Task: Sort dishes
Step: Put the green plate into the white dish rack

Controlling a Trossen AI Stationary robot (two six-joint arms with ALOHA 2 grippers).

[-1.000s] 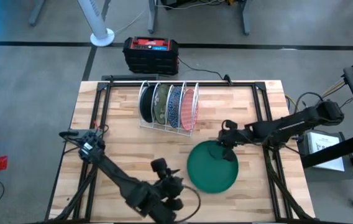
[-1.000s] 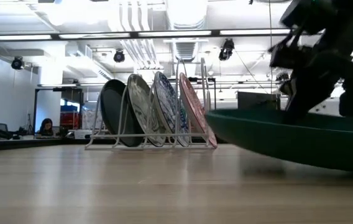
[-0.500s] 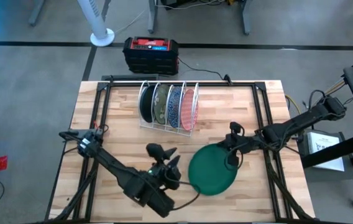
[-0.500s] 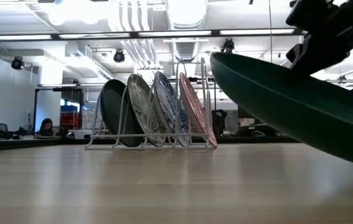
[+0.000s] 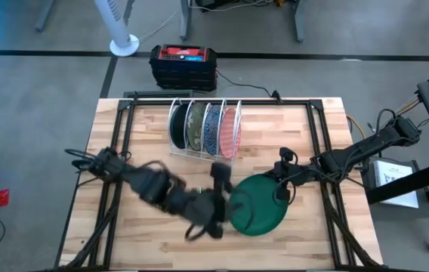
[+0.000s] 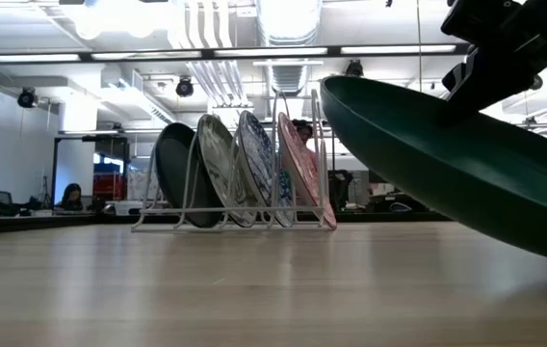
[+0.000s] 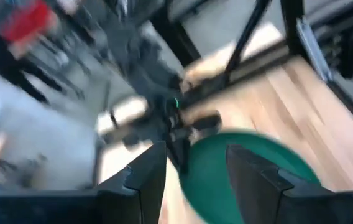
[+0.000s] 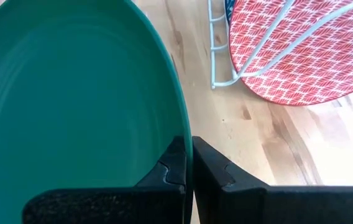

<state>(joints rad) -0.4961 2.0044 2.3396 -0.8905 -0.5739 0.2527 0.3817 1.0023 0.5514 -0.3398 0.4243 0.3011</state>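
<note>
A plain green plate (image 5: 258, 205) is tilted up near the table's middle right, with my right gripper (image 5: 281, 190) shut on it. A white wire rack (image 5: 233, 155) at the far middle holds several plates on edge: dark teal (image 6: 172, 173), olive mottled (image 6: 214, 169), blue speckled (image 6: 259, 164) and red patterned (image 8: 294, 56). My left gripper (image 7: 195, 168) is open just left of the green plate (image 7: 245, 168), raised off the table and pointing at it, with nothing between its fingers. My right gripper pinches the green plate's rim (image 8: 187, 140) on its right side, one finger on the inner face and one on the underside. The fingers come from the table's right, slanting down. The held side is raised and the plate (image 6: 447, 154) slopes steeply; its low edge is out of view.
A black and red box (image 5: 183, 64) sits on the floor beyond the far edge. Dark frame bars (image 5: 120, 136) run along the table's left and right sides. Bare wood (image 5: 146, 121) lies left of the rack and in front of it.
My right gripper has drawn a little toward the near edge and tipped the green plate from nearly flat to a steep slope, then kept still. My left gripper, still open, has risen from the near edge, swung toward the green plate and rolled.
</note>
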